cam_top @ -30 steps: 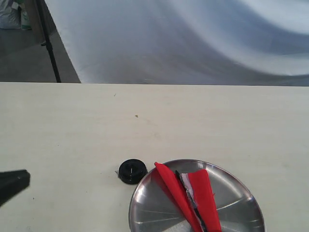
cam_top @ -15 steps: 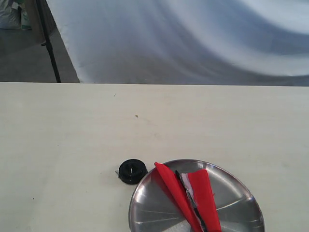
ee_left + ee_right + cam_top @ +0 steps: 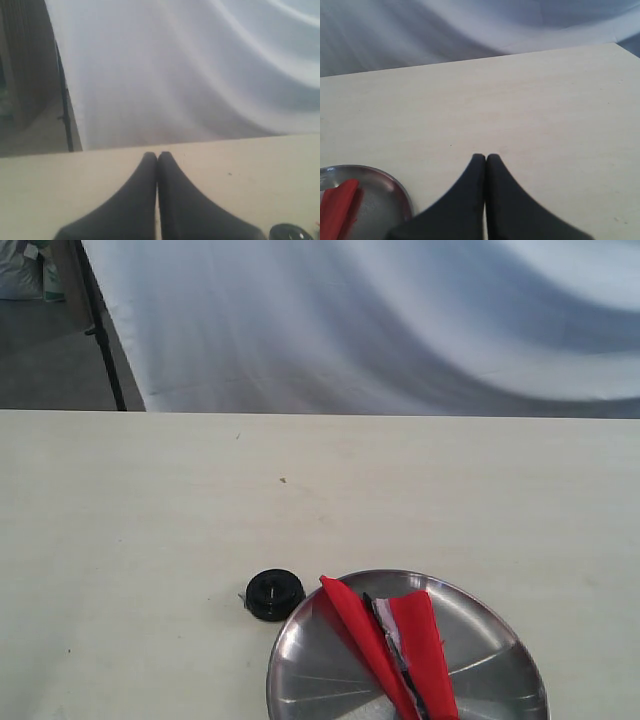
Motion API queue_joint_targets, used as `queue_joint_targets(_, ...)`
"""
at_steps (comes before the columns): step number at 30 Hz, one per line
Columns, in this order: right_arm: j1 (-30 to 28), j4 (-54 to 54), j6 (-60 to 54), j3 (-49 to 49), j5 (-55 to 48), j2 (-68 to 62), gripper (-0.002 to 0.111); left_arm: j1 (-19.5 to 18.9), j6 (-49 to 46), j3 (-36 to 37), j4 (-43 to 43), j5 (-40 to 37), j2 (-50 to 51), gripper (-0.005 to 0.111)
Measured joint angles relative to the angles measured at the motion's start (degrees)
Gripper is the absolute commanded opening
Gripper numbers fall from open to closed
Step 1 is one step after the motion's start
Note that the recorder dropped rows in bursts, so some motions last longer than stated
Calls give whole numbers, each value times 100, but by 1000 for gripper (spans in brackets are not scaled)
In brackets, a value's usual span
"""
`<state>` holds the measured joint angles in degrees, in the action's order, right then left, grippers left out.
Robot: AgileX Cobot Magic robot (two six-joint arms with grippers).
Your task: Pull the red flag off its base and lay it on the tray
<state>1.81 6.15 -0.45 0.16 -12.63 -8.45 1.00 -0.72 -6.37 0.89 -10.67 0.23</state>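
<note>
My left claw (image 3: 157, 156) is clenched, fingertips pressed together with nothing between them. It hangs above bare bench (image 3: 300, 490), and the base (image 3: 292, 233) just shows at the corner of its wrist view. My right claw (image 3: 485, 158) is clenched and empty too, over open bench with the tray (image 3: 390, 197) off to one side. Neither claw shows in the exterior view.

The red flag (image 3: 425, 645) lies flat on the tray (image 3: 500, 640), its cloth folded over the thin black pole. Its lower end runs past the frame edge, so I can't confirm how it sits there. The base (image 3: 274, 594) sits on the bench just beside the tray's rim with nothing in its centre hole. Whether it touches the rim I cannot tell.

My read is that pulling and laying down are both done, and this is the closing stage. The next move calls for little: keep both arms parked clear of the tray and avoid any sweep that could nudge the light cloth or knock the base.
</note>
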Motion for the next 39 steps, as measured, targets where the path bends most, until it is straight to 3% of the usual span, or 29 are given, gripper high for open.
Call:
queue_joint_targets(4,0,0,0,0,0,0,0,0,0,565,0,-77,0,0)
queue_joint_targets(10,0,0,0,0,0,0,0,0,0,621,0,-848,0,0)
queue_joint_targets(39,0,0,0,0,0,0,0,0,0,621,0,-884,0,0)
